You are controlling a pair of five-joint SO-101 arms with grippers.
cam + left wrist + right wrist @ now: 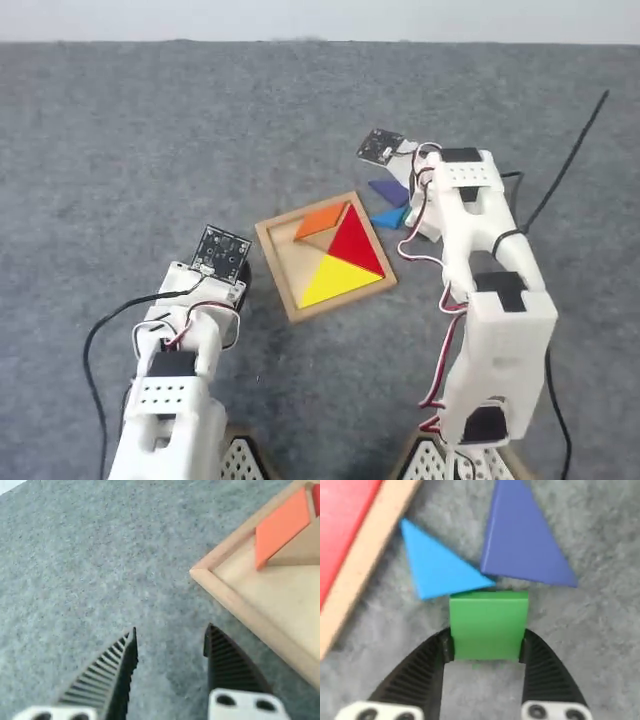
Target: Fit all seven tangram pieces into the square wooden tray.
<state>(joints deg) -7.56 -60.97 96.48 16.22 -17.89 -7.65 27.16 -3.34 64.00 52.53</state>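
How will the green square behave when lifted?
Likely stiff: the green square shows flat faces and straight edges. Its smooth sides may slip between the right gripper's fingers. Flat, so it shouldn't roll; the blue triangle beside it may shift.

Tray (pixel 275 265) holds orange (pixel 320 221), red (pixel 355 242), yellow (pixel 335 280) pieces; blue (pixel 437 567), purple (pixel 520 545) triangles, green square (pixel 488 625) outside

White arms (pixel 497 330), black ribbed gripper fingers (pixel 227 665), black cables (pixel 573 148)

Left gripper (pixel 171 630) spread, right gripper (pixel 485 640) pinching square (pixel 488 615)
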